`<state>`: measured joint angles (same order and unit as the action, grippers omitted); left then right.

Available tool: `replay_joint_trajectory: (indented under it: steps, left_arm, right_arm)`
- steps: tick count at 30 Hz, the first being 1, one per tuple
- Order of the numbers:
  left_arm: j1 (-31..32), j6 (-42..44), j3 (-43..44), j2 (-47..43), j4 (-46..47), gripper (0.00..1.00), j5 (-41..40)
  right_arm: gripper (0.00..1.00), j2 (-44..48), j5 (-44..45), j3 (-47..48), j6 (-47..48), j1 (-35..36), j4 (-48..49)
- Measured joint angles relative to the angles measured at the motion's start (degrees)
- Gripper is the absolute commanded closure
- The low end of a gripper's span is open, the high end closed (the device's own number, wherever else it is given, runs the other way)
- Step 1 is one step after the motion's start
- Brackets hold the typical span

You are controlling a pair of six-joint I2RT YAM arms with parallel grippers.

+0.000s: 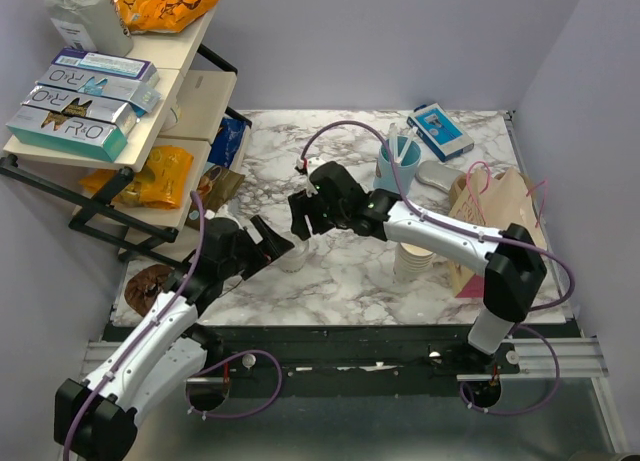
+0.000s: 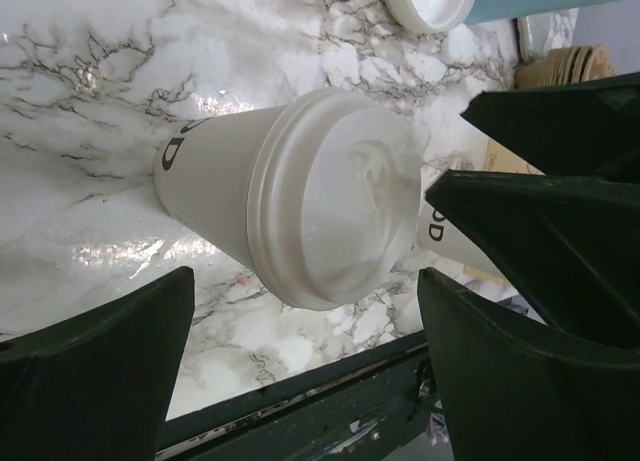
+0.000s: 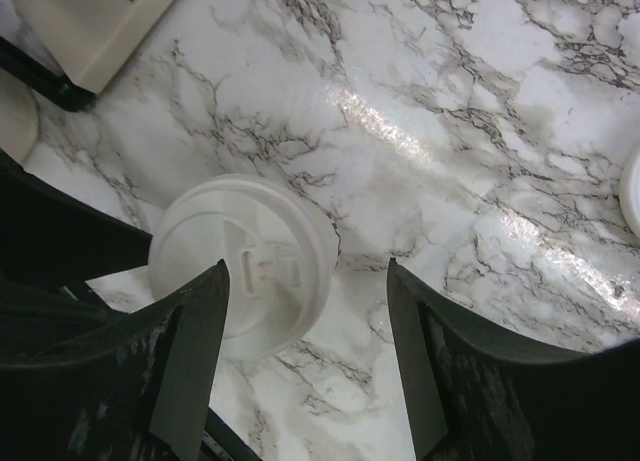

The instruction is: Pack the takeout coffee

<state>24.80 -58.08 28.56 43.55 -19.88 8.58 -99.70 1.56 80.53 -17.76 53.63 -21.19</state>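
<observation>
The takeout coffee, a small white paper cup with a white lid and dark lettering, stands upright on the marble table between the two grippers. In the left wrist view the cup is just ahead of my left gripper, which is open wide and touches nothing. From the right wrist, I look down on the lid. It lies to the left of the gap of my right gripper and partly behind the left finger. That gripper is open and holds nothing.
A brown paper bag with pink handles stands at the right. A stack of lidless cups is to the left of it. A light-blue mug and a blue box sit at the back. A loaded shelf fills the left side.
</observation>
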Motion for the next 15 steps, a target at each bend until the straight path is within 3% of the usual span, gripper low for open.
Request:
replay_joint_trajectory:
  steps: [9,15]
  left_arm:
    - [-2.32,0.42,1.6,-1.44,-3.67,0.02,-3.32]
    - [-4.15,0.15,1.6,0.68,-2.62,0.09,-3.23]
  right_arm:
    - [0.33,4.35,-1.29,-2.1,-5.75,0.0,0.81]
    - [0.39,3.54,-2.84,-3.37,-8.79,0.0,0.98]
